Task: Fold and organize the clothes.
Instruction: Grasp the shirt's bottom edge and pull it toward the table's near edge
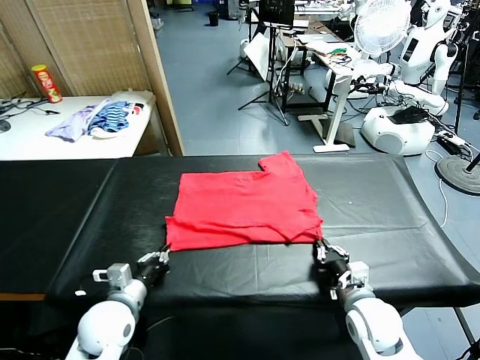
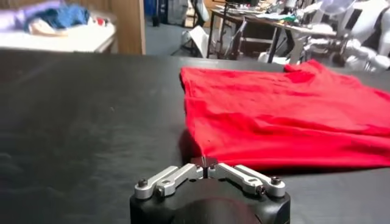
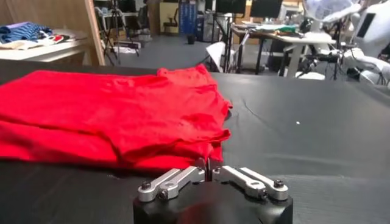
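I see the red T-shirt (image 1: 244, 208) lying partly folded mid-table, its hem toward the left. My left gripper (image 1: 159, 259) is pinched shut on the near-left hem corner and my right gripper (image 1: 324, 250) on the near-right corner at the shoulder end. It's light, limp cotton that I expect to sag and drag, so I'd hold these corners and lift them evenly.
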